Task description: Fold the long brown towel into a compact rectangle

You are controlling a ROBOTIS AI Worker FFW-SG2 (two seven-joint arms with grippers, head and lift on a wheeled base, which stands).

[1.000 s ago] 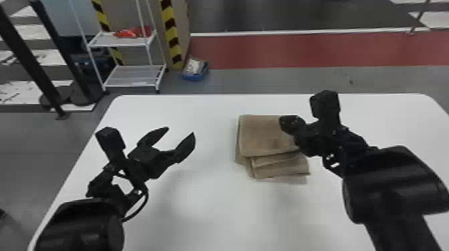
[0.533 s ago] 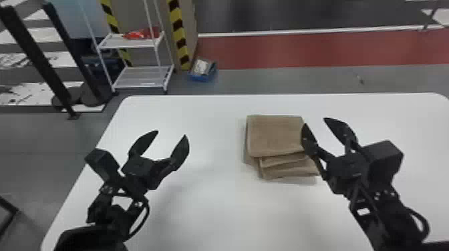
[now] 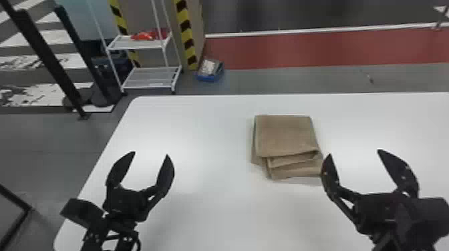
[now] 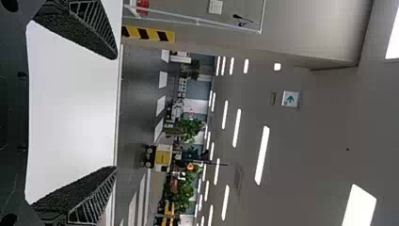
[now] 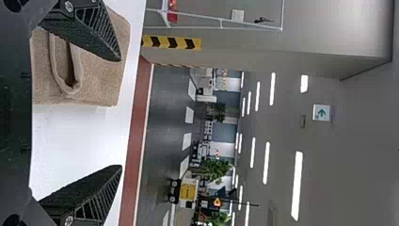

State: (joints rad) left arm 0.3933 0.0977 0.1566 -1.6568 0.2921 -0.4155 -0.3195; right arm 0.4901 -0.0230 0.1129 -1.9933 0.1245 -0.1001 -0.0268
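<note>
the robot's right end effector (image 3: 354,153) has pulled back from the long brown towel (image 3: 284,133) on the white counter (image 3: 213,207), its fingers now spread wide with nothing between them, suggesting the folding is all but finished. the left end effector (image 3: 150,153), also wide and empty, waits well apart over the counter's left side. the towel lies ahead of the robot, right of center, in a compact, layered stack: a smooth, nearly square top panel, with lower layers jutting unevenly toward the robot and a fold gaping slightly at the near edge.
</note>
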